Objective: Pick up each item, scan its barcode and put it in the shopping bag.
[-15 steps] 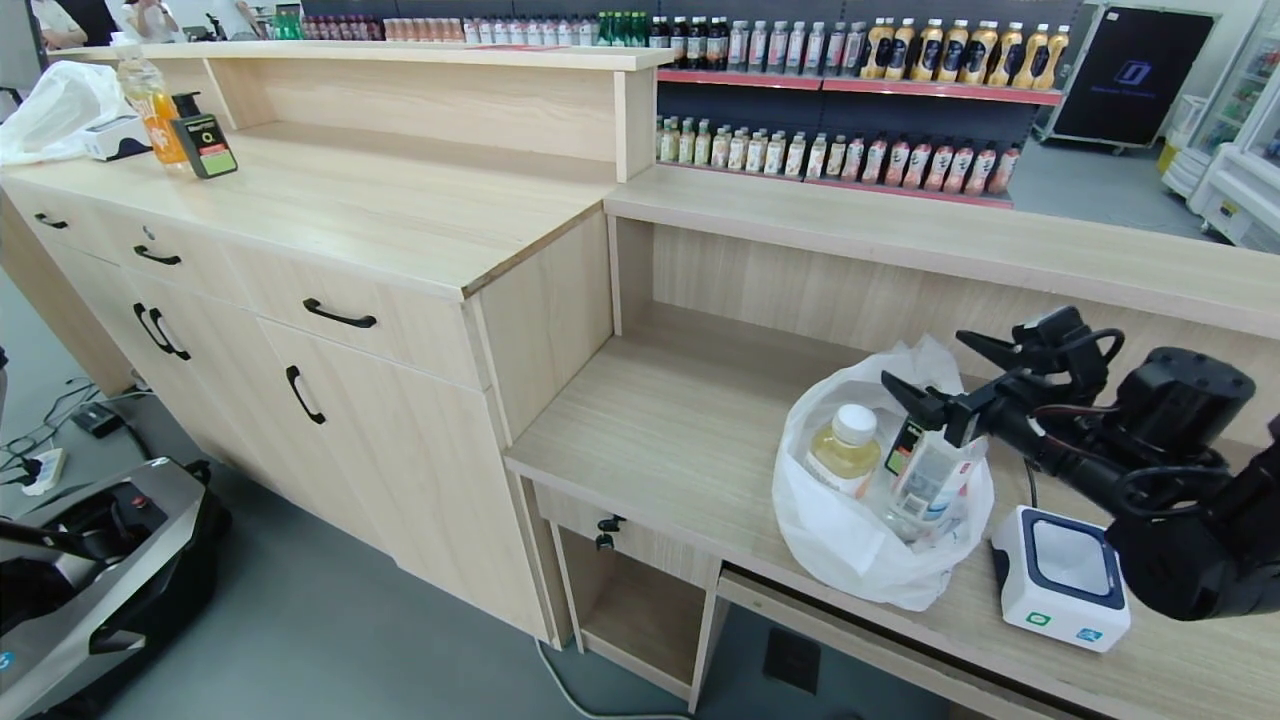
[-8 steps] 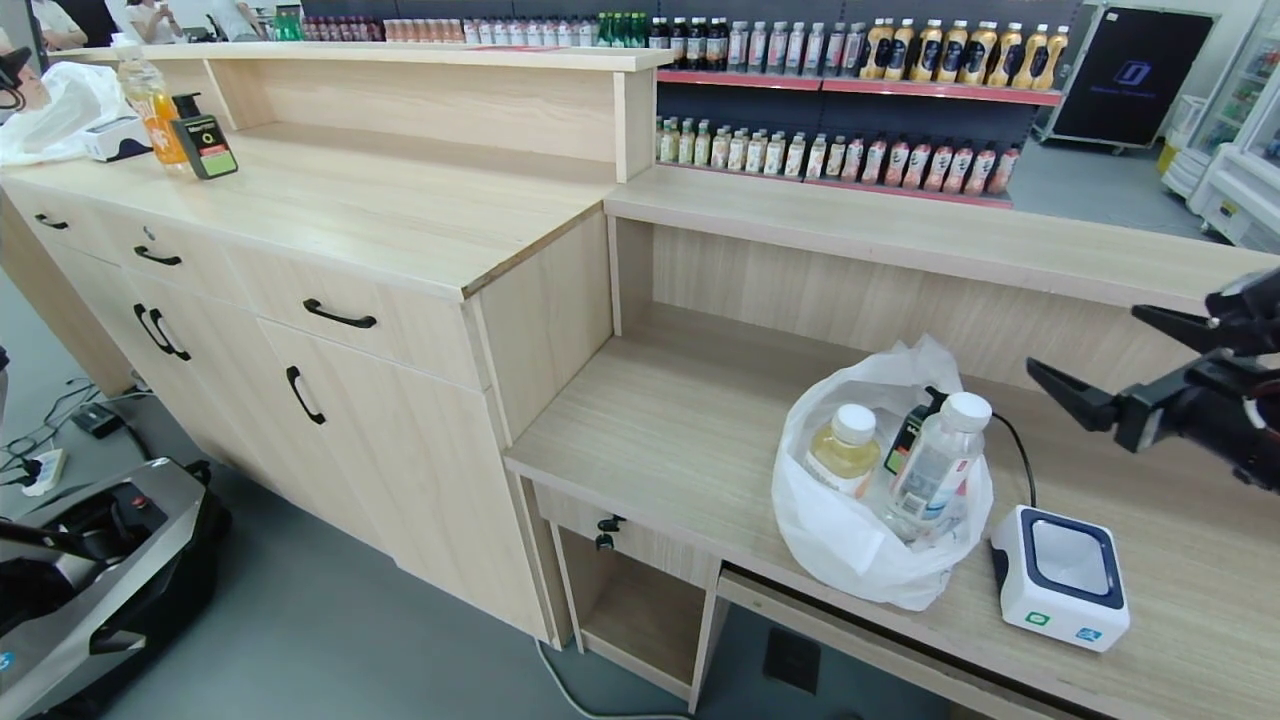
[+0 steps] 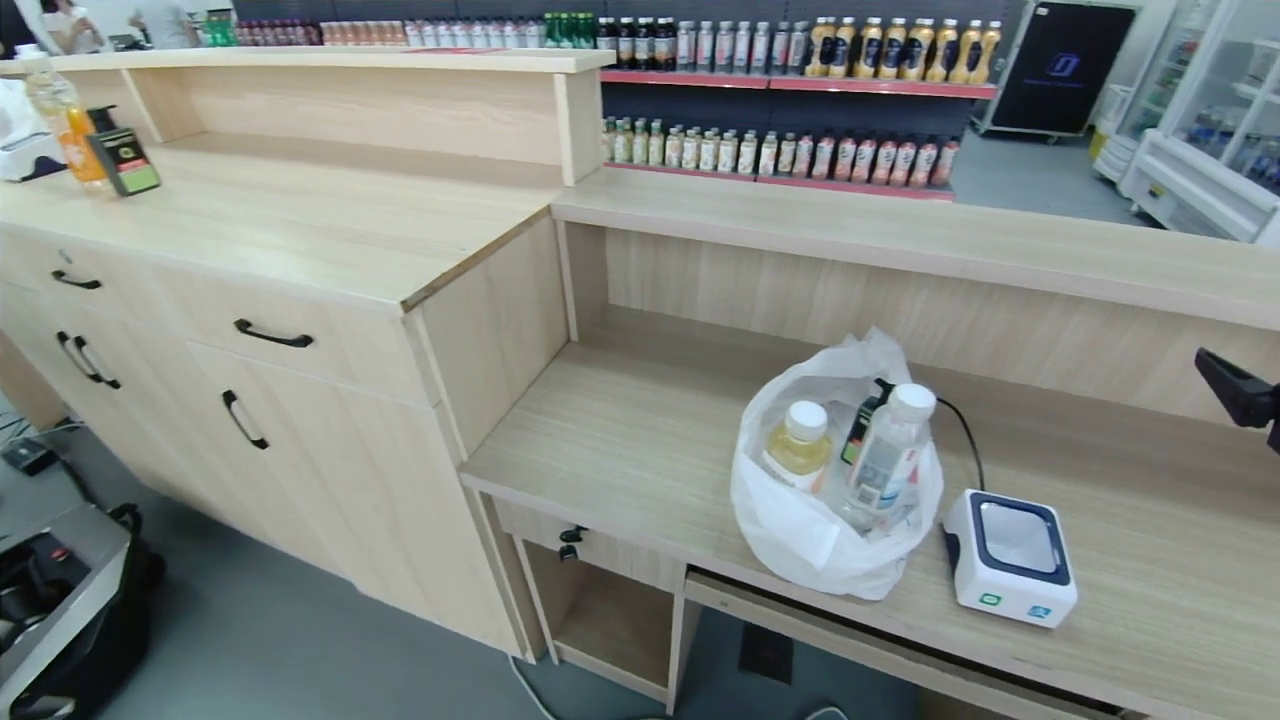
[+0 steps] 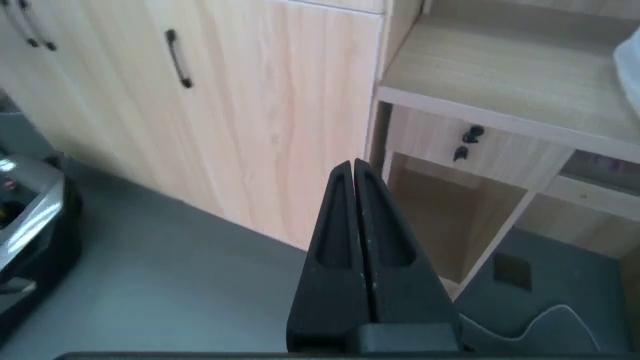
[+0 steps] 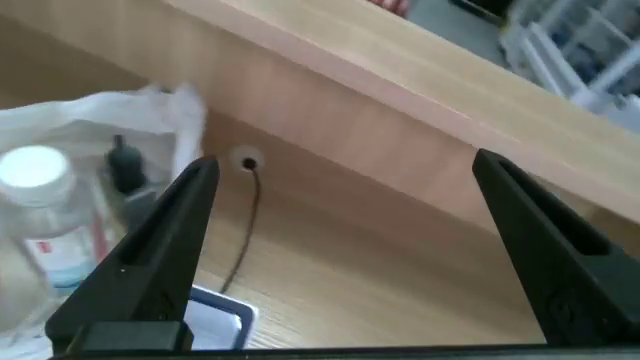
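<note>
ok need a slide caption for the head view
Bottles standing in the white shopping bag beside the barcode scanner on the wooden counter.

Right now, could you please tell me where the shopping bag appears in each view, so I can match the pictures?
Head view: shopping bag on the lower desk, beside the scanner.
Left wrist view: pale sliver at the frame edge on that desk, probably the bag.
Right wrist view: beyond the open right gripper, bottles inside.
Shared landmark: the lower desk.
</note>
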